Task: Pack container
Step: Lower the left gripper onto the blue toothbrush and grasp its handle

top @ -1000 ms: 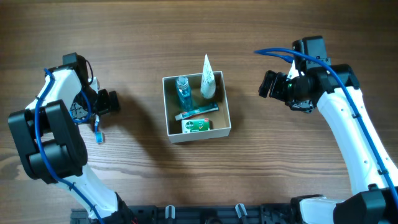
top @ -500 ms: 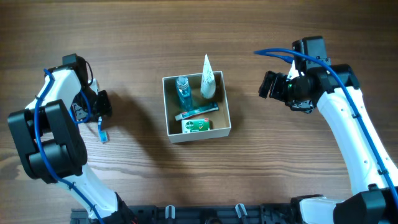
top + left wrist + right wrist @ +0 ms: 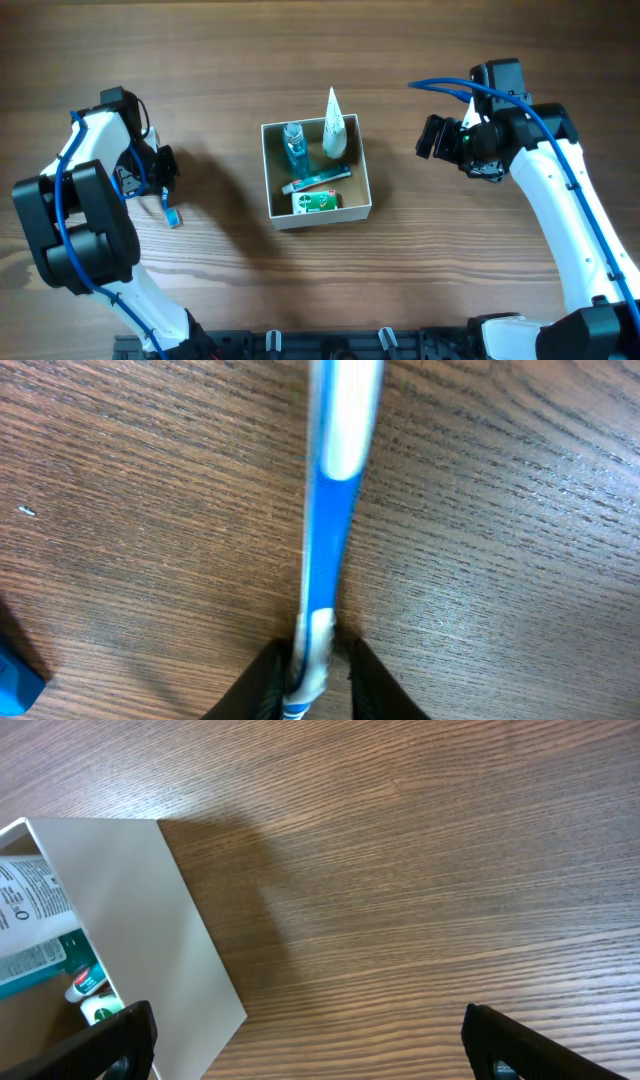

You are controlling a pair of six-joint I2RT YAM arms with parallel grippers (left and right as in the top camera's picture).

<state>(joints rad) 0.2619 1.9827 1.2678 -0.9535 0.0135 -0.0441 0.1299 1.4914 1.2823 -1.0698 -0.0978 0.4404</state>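
Left wrist, left tool [image 3: 318, 685] pinching slim blue-white toothbrush [image 3: 325, 540]; right tool [image 3: 310, 1045] wide

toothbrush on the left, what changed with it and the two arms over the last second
The left gripper closed its jaws from wide open onto the end of the toothbrush, and the brush's free end swung slightly toward the container. The right gripper stayed open to the container's right; the container and its contents did not move.

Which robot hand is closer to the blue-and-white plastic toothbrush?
Left. The left gripper grips the blue-and-white plastic toothbrush; the right gripper hovers far beyond the white cardboard box.
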